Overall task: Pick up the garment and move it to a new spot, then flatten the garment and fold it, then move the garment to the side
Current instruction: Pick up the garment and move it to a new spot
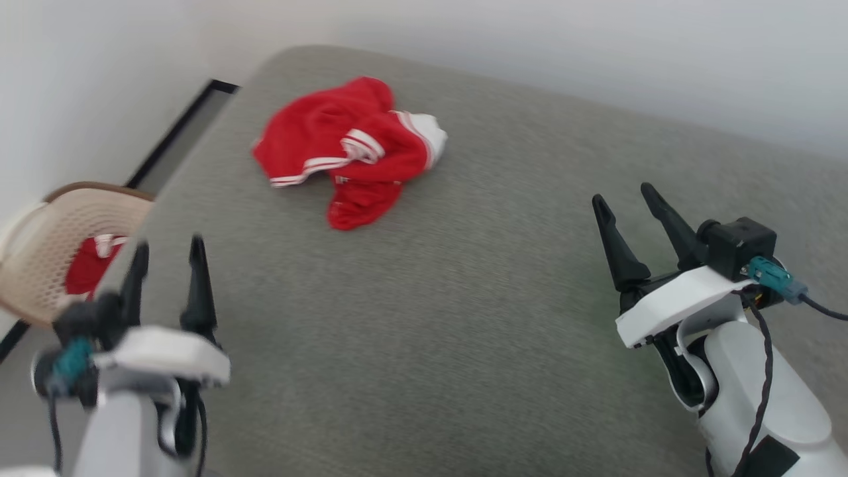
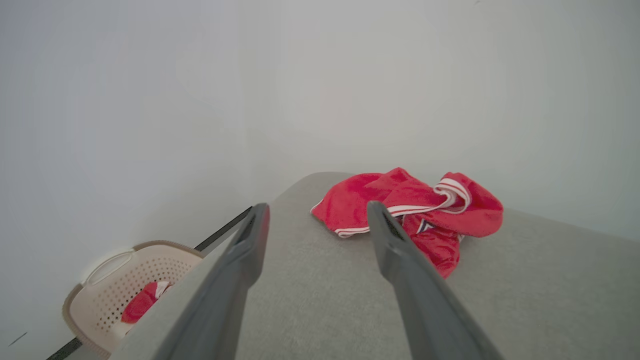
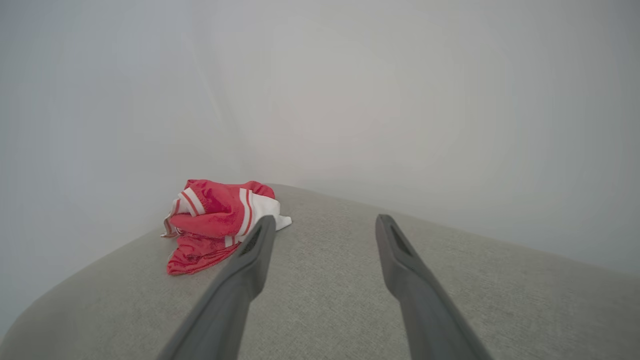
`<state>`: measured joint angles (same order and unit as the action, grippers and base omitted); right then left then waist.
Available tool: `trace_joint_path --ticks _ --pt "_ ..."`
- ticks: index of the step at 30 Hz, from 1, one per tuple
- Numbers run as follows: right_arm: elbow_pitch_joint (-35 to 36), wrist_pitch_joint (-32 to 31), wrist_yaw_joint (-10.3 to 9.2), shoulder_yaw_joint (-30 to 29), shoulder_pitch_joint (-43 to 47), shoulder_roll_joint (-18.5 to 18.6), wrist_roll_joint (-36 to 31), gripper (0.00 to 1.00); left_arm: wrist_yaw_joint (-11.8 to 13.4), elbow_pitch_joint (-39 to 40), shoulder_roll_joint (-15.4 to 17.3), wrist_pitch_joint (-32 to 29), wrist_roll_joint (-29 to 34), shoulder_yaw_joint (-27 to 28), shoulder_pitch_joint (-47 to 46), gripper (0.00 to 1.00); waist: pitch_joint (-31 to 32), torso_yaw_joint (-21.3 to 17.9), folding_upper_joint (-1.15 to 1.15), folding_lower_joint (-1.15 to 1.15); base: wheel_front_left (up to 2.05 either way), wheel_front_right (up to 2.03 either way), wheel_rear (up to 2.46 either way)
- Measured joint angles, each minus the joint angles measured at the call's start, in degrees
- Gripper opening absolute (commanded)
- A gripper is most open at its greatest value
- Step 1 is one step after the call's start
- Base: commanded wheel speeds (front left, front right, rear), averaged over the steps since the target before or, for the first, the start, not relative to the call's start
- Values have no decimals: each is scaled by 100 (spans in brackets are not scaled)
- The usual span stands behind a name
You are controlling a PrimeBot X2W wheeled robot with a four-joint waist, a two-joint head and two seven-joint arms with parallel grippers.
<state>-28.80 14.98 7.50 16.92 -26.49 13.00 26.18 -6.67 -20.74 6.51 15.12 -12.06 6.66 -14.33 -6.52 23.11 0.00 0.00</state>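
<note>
The garment lay crumpled at the far left of the grey cushion. The left gripper and right gripper hung near, fingers apart, empty. Head and left wrist views caught a basket with red cloth.

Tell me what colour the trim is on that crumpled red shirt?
White, in paired stripes along the crumpled red soft-fabric shirt; clearest in the head view.

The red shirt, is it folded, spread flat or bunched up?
Bunched up: the garment lies in a crumpled heap, its layers piled unevenly over one another.
</note>
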Motion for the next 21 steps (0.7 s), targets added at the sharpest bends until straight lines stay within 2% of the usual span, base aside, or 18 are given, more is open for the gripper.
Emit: trace_joint_path --ticks 5,9,13,17,21 --pt "143 0 0 -14 -124 71 -48 100 -73 -808 547 -78 -147 -316 -1066 100 -304 -511 0 0 0 0 0" --pt "261 0 0 -138 -216 91 -58 100 -78 -1454 1100 -324 -612 -731 -1880 100 -575 -955 0 0 0 0 0" --pt "408 0 0 -276 -262 82 -74 100 -82 -1902 1657 -723 -1421 -957 -2601 100 -855 -1382 0 0 0 0 0" --pt "524 0 0 -353 -350 -4 -96 100 -82 -2302 2231 -1511 -2114 -1288 -3061 100 -1138 -1788 0 0 0 0 0" --pt "616 0 0 -378 -369 -113 -104 100 -82 -2625 2692 -2651 -2736 -1733 -3214 100 -1377 -2172 0 0 0 0 0"
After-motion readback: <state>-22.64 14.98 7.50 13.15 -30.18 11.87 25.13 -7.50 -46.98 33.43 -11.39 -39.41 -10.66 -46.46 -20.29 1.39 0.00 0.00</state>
